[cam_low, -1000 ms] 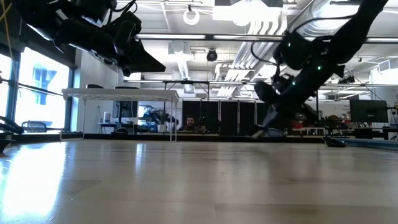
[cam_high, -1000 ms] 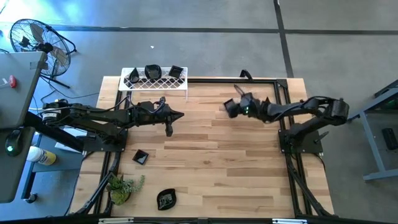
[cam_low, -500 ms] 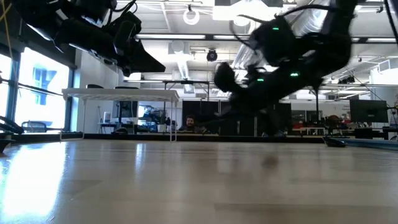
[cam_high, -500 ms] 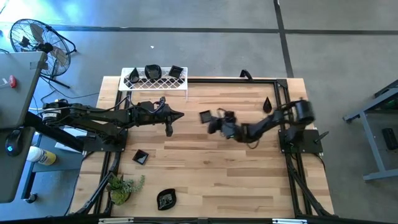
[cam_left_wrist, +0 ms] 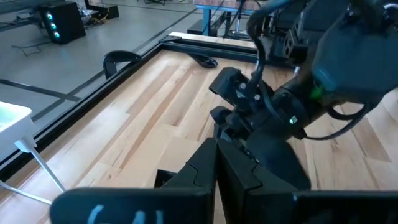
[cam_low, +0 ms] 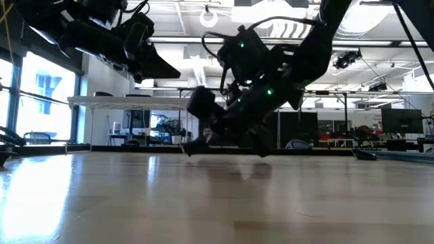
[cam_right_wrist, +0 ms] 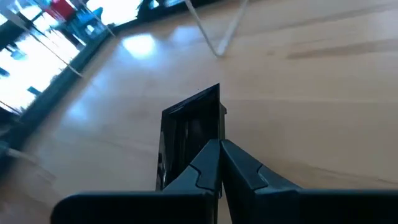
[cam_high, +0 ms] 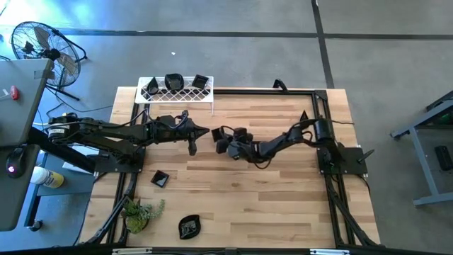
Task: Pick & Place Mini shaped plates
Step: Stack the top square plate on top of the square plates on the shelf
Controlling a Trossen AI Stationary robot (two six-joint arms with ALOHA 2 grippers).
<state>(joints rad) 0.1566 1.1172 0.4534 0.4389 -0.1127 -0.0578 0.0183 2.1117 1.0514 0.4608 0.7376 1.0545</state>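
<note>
My right gripper (cam_high: 224, 139) reaches across the middle of the table, shut on a glossy black square mini plate (cam_right_wrist: 193, 127), close in front of my left gripper (cam_high: 205, 131). The left gripper is shut and empty, hovering above the table's left half (cam_left_wrist: 217, 165). Three more black plates sit on top of the white wire rack (cam_high: 175, 91) at the far left. A square plate (cam_high: 160, 178), a leaf-like plate (cam_high: 189, 226) and a teardrop plate (cam_high: 304, 117) lie flat on the table. My right gripper pinches the square plate between its two fingers at the rim nearest the wrist (cam_right_wrist: 214, 144). The plate sticks out ahead of the fingertips, lifted clear of the table and tilted. The fingers come at it about level from the table's right side.
A small green plant (cam_high: 138, 212) stands at the near left corner. A black frame (cam_high: 269, 91) runs along the table's edges. Bare wood (cam_high: 269, 198) fills the middle and near right of the table. A fan (cam_high: 39, 42) stands on the floor beyond the far left.
My right arm has swept from the far right of the table toward its left edge, stretching out and coming lower, with the square plate carried along in its shut fingers. It now ends just short of my left gripper.
</note>
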